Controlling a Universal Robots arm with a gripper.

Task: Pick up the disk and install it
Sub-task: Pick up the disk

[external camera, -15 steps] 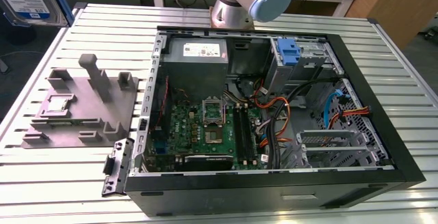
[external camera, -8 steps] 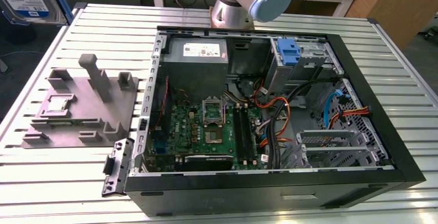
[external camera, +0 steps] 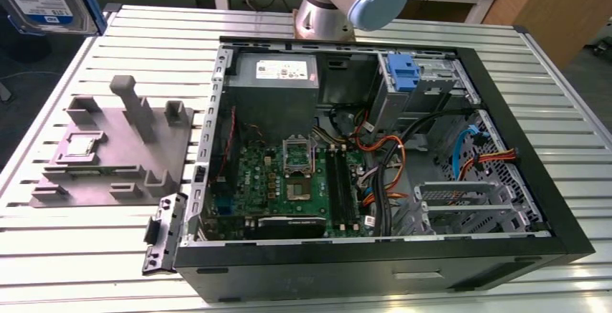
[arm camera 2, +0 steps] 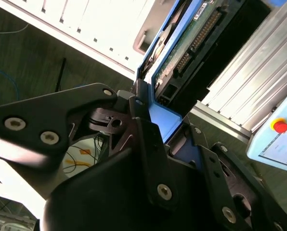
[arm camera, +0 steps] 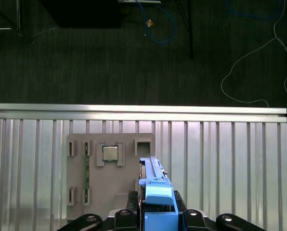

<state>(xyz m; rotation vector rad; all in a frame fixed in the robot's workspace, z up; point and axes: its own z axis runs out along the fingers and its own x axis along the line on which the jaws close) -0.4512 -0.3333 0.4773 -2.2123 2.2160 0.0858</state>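
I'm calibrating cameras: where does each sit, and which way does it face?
Exterior view: off the arm, looking down on the open black computer case; the grey arm base shows.
First wrist view: on the wrist, looking down past the black gripper at a grey fixture tray.
Second wrist view: on the wrist, close along the gripper.
Shared: all three show the silver-grey disk in its blue plastic carrier, gripped in both wrist views.
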